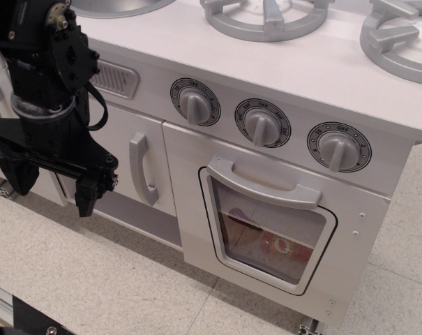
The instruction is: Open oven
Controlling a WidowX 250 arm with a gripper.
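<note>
Toy kitchen (315,66): white unit filling the frame from 12 to 5 o'clock, grey burner grates (266,15) on top.
Oven (270,234): at 5 o'clock from centre, door shut, clear rounded window showing reddish items inside.
Gripper (54,187): black, at 9 o'clock, fingers spread apart and pointing down, holding nothing, well left of the oven.
Cabinet door (137,164): between gripper and oven, vertical grey handle.
Bar handle (263,183): wide, grey, along the door's top.
Knobs (263,124): three in a row above the handle.

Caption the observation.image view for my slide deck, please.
Open tool hangs left of the closed oven, well short of its grey bar handle, beside a cabinet door.
</note>
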